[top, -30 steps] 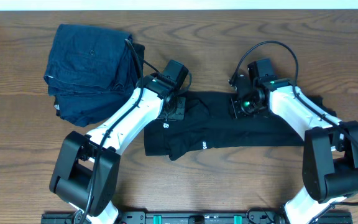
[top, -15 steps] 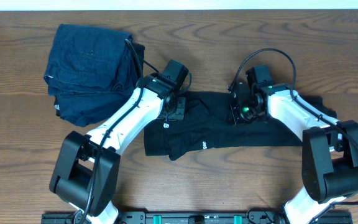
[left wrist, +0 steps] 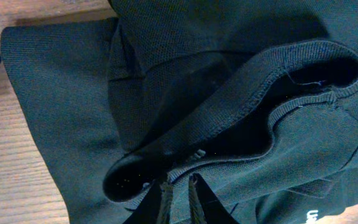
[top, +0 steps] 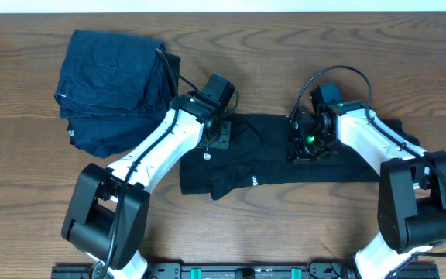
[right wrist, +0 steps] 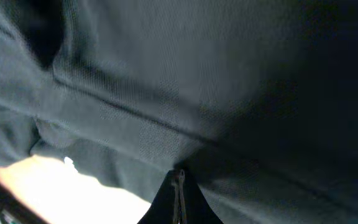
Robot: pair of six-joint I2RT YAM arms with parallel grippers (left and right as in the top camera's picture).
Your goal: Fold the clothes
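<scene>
The black T-shirt [top: 347, 164] lies as a crumpled wide band across the middle of the table, with a small white logo [top: 206, 157] at its left end. My left gripper [top: 221, 139] is at the shirt's upper left. In the left wrist view its jaws [left wrist: 179, 185] are nearly closed, hovering above the fabric and holding nothing. My right gripper [top: 303, 147] is on the shirt's middle. In the right wrist view its jaws [right wrist: 178, 178] are pressed together at a fold of the black fabric [right wrist: 197, 74].
A folded stack of dark blue denim-like clothes [top: 111, 77] lies at the back left, close to my left arm. The brown wooden table [top: 285, 225] shows in front of the shirt. The table's far edge runs along the top of the overhead view.
My right gripper has moved a little toward the front of the table over the shirt's middle. The left arm and the stack have not moved.
</scene>
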